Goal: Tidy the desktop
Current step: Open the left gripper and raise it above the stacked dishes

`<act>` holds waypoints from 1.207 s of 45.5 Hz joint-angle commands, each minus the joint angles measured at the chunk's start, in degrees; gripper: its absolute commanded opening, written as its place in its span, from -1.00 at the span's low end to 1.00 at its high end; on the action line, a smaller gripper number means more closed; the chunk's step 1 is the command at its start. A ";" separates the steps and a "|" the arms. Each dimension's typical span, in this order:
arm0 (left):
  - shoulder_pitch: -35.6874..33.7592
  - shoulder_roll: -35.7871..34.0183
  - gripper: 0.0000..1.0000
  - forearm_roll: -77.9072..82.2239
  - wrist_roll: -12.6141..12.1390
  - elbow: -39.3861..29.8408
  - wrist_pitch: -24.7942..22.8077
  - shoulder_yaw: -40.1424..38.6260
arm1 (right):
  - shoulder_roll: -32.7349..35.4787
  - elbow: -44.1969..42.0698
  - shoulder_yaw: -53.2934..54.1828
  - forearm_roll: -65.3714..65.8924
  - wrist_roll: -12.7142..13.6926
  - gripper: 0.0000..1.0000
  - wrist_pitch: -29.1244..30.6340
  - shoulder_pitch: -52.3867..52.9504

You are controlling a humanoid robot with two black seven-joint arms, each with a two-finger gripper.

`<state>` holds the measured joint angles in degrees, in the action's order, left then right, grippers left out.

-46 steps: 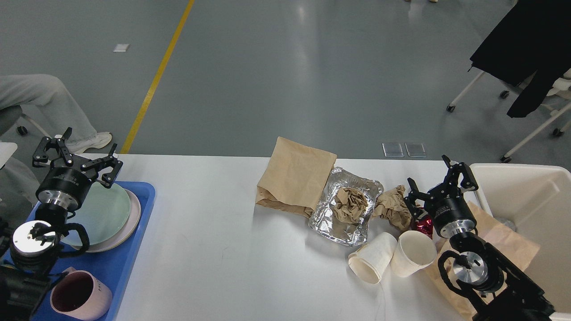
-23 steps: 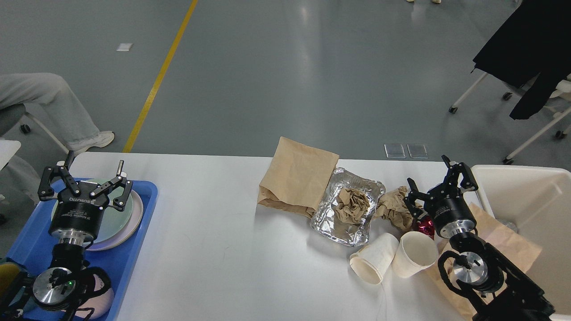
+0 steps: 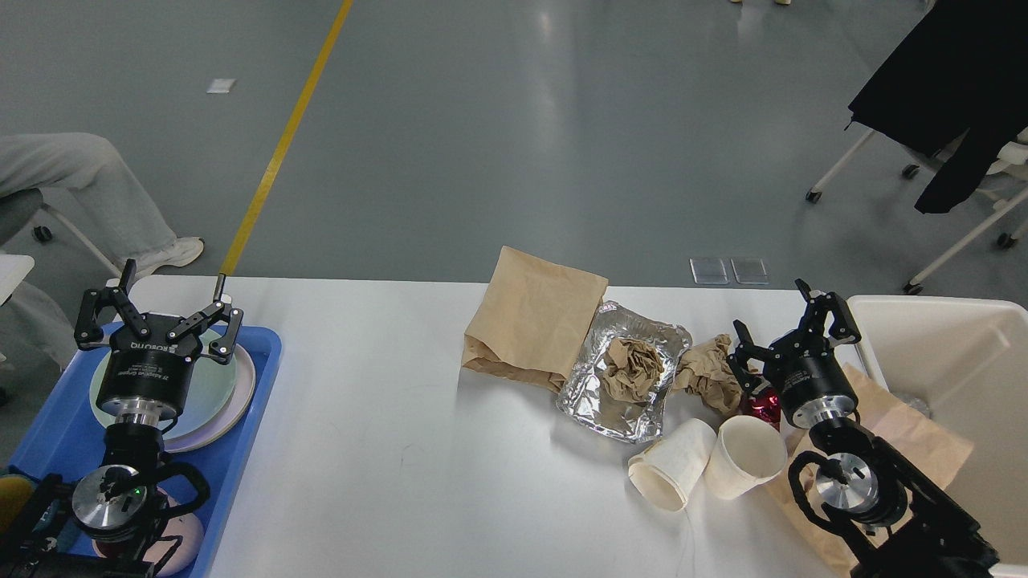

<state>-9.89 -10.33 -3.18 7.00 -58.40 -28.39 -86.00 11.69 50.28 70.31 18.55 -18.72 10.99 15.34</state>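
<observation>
Two grippers are hanging released: left gripper (image 3: 158,319), right gripper (image 3: 789,331). Blue tray is lying beneath the left, desktop beneath the right; I'm judging crumpled paper (image 3: 708,373), just left of right fingers, wants a centred pinch.

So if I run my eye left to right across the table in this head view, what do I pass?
Blue tray with stacked plates → bare white tabletop → brown paper bag → foil tray holding crumpled paper → two paper cups → cream bin.
</observation>
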 commanded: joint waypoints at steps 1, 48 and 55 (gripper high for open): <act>-2.24 -0.48 0.93 0.71 -0.14 1.53 0.09 0.48 | 0.00 -0.10 0.00 0.00 0.00 1.00 0.00 -0.05; -7.34 0.49 0.93 9.86 0.12 18.67 -9.75 3.64 | 0.00 -0.10 0.00 0.00 0.00 1.00 0.00 0.04; -7.34 0.40 0.93 9.77 0.03 18.76 -9.84 3.64 | 0.00 -0.01 0.00 0.00 0.00 1.00 0.00 0.04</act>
<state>-17.23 -9.85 6.68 7.08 -39.65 -38.21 -82.37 11.69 50.18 70.31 18.55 -18.72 10.99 15.39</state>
